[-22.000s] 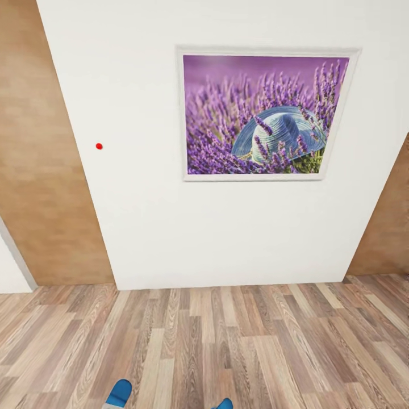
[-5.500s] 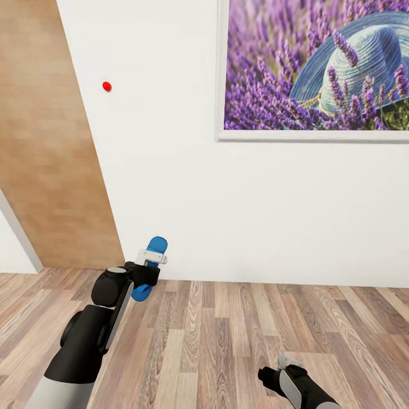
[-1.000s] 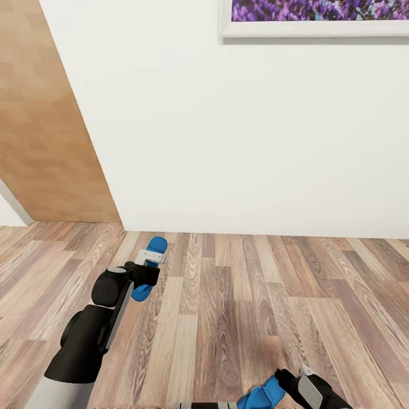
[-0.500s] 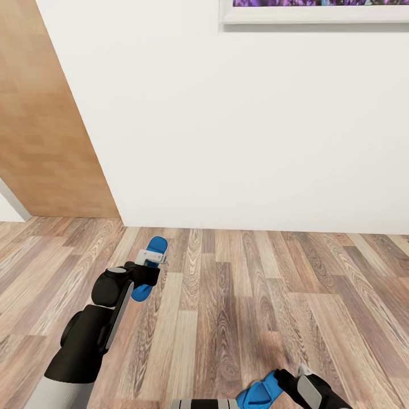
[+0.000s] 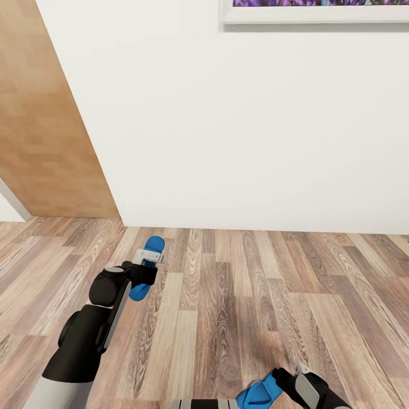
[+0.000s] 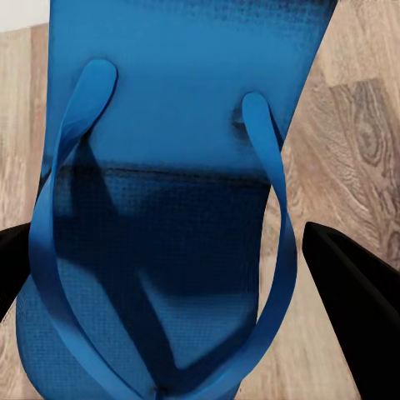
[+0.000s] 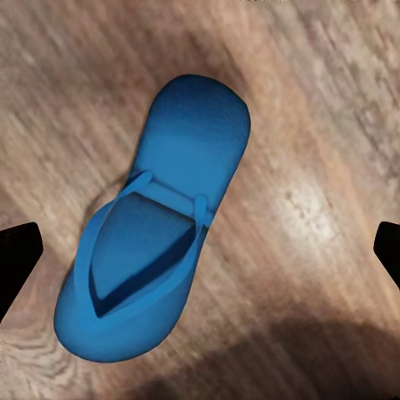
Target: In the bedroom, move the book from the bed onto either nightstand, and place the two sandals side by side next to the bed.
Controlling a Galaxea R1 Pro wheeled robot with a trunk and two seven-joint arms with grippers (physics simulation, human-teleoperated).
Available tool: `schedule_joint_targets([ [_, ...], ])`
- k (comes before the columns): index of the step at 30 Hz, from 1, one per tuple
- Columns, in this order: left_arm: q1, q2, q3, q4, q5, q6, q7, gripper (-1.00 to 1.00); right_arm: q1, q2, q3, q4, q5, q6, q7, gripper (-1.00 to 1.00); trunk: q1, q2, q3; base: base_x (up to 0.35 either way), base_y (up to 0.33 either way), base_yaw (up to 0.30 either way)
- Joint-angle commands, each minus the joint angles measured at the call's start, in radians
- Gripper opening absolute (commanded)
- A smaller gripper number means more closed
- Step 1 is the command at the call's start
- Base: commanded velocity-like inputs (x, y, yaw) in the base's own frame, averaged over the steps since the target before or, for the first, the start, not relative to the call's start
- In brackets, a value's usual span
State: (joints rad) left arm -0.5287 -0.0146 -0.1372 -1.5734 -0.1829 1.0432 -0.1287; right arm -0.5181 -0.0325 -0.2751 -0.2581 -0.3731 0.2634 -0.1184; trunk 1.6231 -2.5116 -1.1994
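- Near the left of the head view, the left gripper [image 5: 146,262] is clamped on one blue sandal [image 5: 149,257], carried clear of the wood-plank floor [image 5: 238,295]; its heel pokes out beyond the fingers toward the white wall [image 5: 227,142].
- Through the left wrist view that sandal [image 6: 167,183] sits strap-side up between the two dark fingertips [image 6: 354,287], which press on its edges.
- At the near right edge of the head view, the right gripper [image 5: 287,382] hangs just over the second sandal [image 5: 258,393], which lies flat on the floor.
- From the right wrist view, the second sandal [image 7: 154,250] lies between the finger tips at the far sides of the picture; the jaws stand wide apart and touch nothing.
- Handling, as I judge it: these flip-flops look light, thin and bendy, so a grip across the sole will flex it. The thin toe straps would likely slip or stretch if pinched.
- Best hold for the one on the floor seems to be across the sole at mid-length, one finger on each long edge, coming down low enough to catch the rim.
- A framed picture's lower edge [image 5: 312,14] and a wooden door panel [image 5: 40,125] sit on the far wall.
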Motion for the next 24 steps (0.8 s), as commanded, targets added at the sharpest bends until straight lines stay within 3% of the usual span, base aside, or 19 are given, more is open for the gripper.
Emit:
schedule_joint_targets([
  [1,-0.001,0.003,0.003,-0.001,-0.009,0.004,-0.011,-1.0,0.0,0.0,0.002,-0.003,-0.01,0.005,-0.006,1.0,0.0,0.0,-0.001,0.0,0.0,0.0],
  [4,-0.001,0.028,0.036,-0.009,-0.009,0.004,-0.011,-1.0,-0.001,0.0,0.002,-0.004,-0.009,0.005,-0.008,1.0,0.0,0.0,-0.001,0.0,0.0,0.0],
  [11,-0.002,0.065,0.173,-0.02,-0.003,0.004,-0.02,-1.0,-0.002,0.0,0.003,-0.007,-0.009,0.005,-0.01,1.0,0.0,0.0,-0.001,0.0,0.0,0.0],
  [16,-0.005,0.119,0.207,-0.021,-0.001,0.004,-0.065,-1.0,-0.009,0.0,0.004,-0.008,-0.009,0.006,-0.011,1.0,0.0,0.0,-0.001,0.0,0.0,0.0],
  [18,-0.008,0.155,0.231,-0.022,0.0,0.004,-0.111,-1.0,-0.011,0.0,0.004,-0.009,-0.009,0.006,-0.011,1.0,0.0,0.0,-0.001,0.0,0.0,0.0],
  [19,-0.011,0.186,0.255,-0.022,0.0,0.004,-0.163,-1.0,-0.012,0.0,0.004,-0.009,-0.009,0.006,-0.011,1.0,0.0,0.0,-0.001,0.0,0.0,0.0],
  [20,-0.011,0.186,0.255,-0.022,0.0,0.004,-0.163,-1.0,-0.012,0.0,0.004,-0.009,-0.009,0.006,-0.011,1.0,0.0,0.0,-0.001,0.0,0.0,0.0],
  [21,-0.013,0.215,0.281,-0.022,0.001,0.004,-0.223,-1.0,-0.013,0.0,0.004,-0.009,-0.009,0.006,-0.01,1.0,0.0,0.0,-0.001,0.0,0.0,0.0],
  [24,-0.015,0.26,0.32,-0.022,0.001,0.004,-0.318,-1.0,-0.014,0.0,0.004,-0.009,-0.009,0.007,-0.01,1.0,0.0,0.0,-0.001,0.0,0.0,0.0],
])
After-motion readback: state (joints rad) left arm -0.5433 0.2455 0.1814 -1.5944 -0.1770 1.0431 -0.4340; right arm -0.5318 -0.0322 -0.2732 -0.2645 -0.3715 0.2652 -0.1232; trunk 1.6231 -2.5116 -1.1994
